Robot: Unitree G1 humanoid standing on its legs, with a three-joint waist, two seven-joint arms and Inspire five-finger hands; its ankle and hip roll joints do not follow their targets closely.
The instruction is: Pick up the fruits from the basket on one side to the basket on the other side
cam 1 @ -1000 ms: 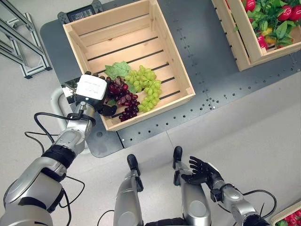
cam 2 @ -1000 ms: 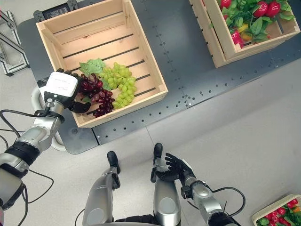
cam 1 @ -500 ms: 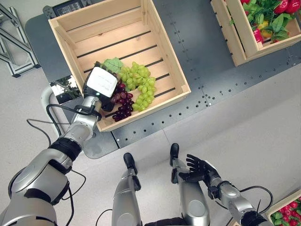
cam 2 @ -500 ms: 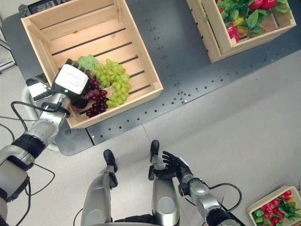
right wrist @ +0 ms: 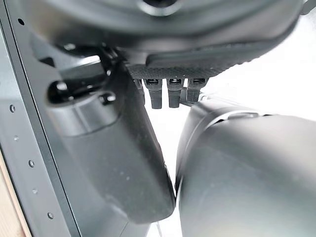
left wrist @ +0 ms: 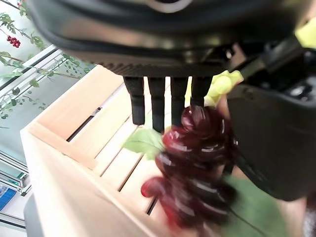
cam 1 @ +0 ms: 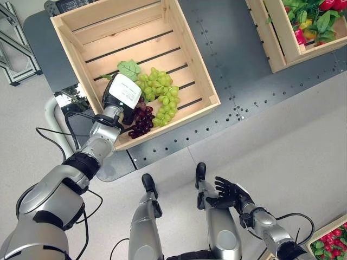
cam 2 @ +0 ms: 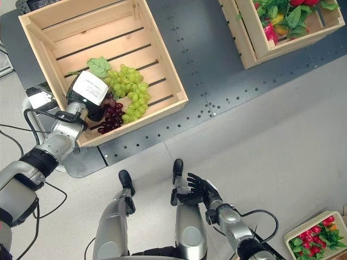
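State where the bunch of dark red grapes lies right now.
The dark red grapes lie in the near left part of the wooden crate on the robot's left, right beside the green grapes, with the left hand over them.

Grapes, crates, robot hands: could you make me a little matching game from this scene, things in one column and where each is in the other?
Things:
1. dark red grapes
2. green grapes
3. left hand
4. right hand

Places:
A. low by the robot's legs, fingers spread, holding nothing
B. reaching into the near wooden crate over the dark bunch
C. inside the crate, right of the dark bunch
D. at the crate's front-left, by the left hand's fingers

Pairs: 1-D, 2-C, 3-B, 4-A
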